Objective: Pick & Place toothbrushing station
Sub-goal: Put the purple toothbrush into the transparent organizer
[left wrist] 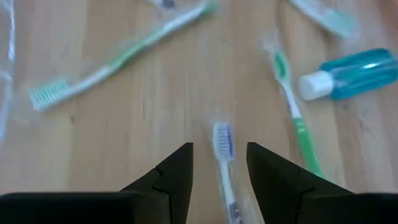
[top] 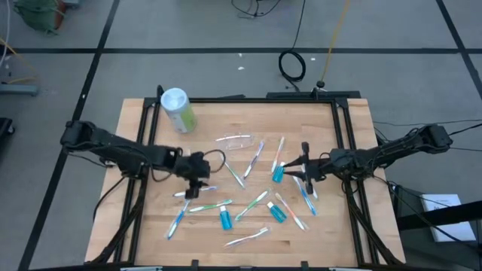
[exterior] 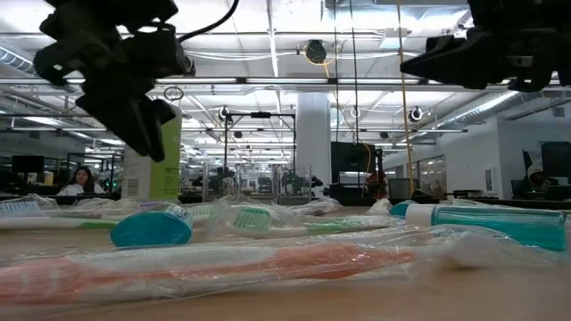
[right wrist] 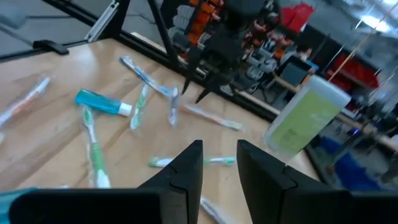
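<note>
Left gripper (left wrist: 219, 177) hovering over a blue-bristled brush (left wrist: 222, 142), fingers parted, empty, lined up to straddle it. Right gripper (right wrist: 219, 168) aloft, parted, empty. Holder (top: 235, 140) standing near canister (top: 177, 110), brushes scattered across surface (top: 151, 226).

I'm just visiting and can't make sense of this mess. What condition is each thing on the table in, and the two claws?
Left claw: open, above a blue toothbrush.
Right claw: open, holding nothing.
Green canister: upright, lid on.
Toothbrushes: lying flat, scattered.
Blue tubes: lying flat, capped.
Clear holder: upright, empty.
</note>
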You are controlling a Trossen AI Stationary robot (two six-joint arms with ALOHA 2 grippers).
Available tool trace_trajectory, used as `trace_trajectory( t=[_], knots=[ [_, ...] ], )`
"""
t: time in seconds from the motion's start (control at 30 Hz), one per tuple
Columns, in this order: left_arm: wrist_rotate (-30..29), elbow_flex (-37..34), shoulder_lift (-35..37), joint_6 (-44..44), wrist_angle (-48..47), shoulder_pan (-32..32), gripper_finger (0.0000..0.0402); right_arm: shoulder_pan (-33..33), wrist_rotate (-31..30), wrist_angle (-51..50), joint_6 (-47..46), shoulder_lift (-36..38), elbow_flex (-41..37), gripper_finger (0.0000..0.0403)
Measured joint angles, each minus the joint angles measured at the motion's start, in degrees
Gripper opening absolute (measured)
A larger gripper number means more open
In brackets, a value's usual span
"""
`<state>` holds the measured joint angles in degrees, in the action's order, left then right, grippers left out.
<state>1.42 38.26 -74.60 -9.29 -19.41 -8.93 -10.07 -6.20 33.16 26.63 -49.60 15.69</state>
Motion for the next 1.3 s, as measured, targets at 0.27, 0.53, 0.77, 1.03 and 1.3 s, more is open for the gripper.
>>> trace_trajectory(
  t=[0.27,0.53,0.77,1.03,1.3],
  knots=[
    [-0.64,0.00,-8.56,-13.33,0.21,-6.37,0.0152,0.37,0.01,3.54,8.45,-0.01,0.00,0.0089],
    [-4.51,0.22,-14.25,-18.50,3.27,-9.10,0.0152,5.88,0.03,5.77,5.69,0.00,0.00,0.0089],
    [-4.54,0.00,-14.34,-16.79,7.10,-9.05,0.0152,10.73,0.22,6.52,-5.04,-0.02,0.00,0.0089],
    [-4.15,-0.11,-14.43,-16.77,18.16,-9.05,0.0152,11.23,0.26,6.52,-12.86,-0.01,0.00,0.0089],
    [-7.66,-0.11,-14.39,-14.88,15.26,-9.05,0.0152,11.23,0.28,4.80,-19.79,-0.02,0.00,0.0089]
  ],
)
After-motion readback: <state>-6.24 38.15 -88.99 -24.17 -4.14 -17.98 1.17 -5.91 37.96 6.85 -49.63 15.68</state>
